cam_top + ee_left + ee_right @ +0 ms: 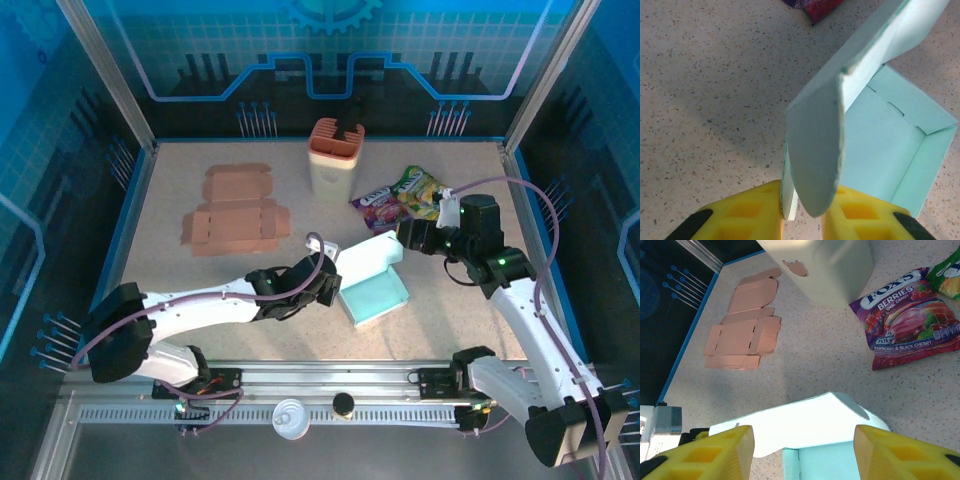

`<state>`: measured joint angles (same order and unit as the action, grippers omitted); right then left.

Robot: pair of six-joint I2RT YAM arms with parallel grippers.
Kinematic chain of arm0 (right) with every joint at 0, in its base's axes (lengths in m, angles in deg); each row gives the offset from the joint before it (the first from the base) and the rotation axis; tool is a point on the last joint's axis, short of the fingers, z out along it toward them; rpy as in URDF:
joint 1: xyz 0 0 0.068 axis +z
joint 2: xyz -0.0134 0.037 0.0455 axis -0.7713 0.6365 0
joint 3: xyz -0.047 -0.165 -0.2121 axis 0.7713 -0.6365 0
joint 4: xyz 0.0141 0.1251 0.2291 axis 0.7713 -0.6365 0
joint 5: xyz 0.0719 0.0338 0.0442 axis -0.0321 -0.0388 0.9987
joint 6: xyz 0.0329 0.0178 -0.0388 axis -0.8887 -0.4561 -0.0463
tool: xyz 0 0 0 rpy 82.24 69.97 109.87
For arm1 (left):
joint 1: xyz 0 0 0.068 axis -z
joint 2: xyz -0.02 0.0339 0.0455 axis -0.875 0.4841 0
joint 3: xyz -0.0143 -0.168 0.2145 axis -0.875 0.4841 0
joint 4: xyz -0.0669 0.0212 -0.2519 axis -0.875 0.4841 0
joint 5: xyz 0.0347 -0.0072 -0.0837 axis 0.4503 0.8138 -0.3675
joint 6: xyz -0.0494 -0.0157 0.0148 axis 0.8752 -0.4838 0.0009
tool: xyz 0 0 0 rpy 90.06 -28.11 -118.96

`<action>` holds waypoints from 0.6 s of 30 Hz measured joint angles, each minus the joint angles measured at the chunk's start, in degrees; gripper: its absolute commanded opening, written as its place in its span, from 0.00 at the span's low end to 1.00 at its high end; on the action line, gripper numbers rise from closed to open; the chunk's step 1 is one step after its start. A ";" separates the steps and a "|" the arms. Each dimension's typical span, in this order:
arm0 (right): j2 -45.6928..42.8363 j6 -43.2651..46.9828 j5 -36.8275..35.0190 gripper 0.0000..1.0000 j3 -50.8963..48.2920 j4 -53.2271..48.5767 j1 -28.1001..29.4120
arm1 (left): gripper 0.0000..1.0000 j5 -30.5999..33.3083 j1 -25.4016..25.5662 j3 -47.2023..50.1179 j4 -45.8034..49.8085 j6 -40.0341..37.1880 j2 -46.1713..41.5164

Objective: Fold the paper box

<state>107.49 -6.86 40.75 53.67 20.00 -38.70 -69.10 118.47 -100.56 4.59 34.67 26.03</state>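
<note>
The teal paper box (378,292) lies open in the middle of the table, its pale lid (368,258) tilted up at the back. My left gripper (330,287) is at the box's left side. In the left wrist view the box's thin side wall (790,200) and a rounded flap (815,160) stand between the yellow fingers (750,215). The wall rests against the left finger, and bare table shows beside it. My right gripper (405,240) hangs open over the lid's far right end. In the right wrist view its fingers (715,455) straddle the lid (805,427) without touching it.
A flat brown cardboard blank (235,215) lies at the back left. A cream and orange container (335,160) stands at the back centre, with candy bags (405,195) to its right. A white cup (288,418) and a black cap (343,404) sit on the front rail.
</note>
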 measured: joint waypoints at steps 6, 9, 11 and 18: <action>0.44 0.59 1.36 0.54 -0.26 0.04 -0.22 | 0.09 0.42 -0.39 -0.02 0.00 -0.55 0.35; 0.48 0.63 1.53 0.53 -0.37 0.00 -0.22 | 0.00 0.39 -0.59 -0.24 -0.07 -1.51 0.39; 0.48 0.79 1.55 0.53 -0.37 0.00 -0.22 | 0.00 0.39 -0.66 -0.26 -0.07 -1.68 0.39; 0.48 2.23 2.23 0.53 -1.75 0.39 -0.22 | 0.00 -0.76 -2.47 -0.26 0.00 -4.81 0.09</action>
<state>107.98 -4.63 42.97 51.92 20.39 -38.91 -69.87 116.00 -100.82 4.59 29.86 26.12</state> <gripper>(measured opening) 0.532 0.052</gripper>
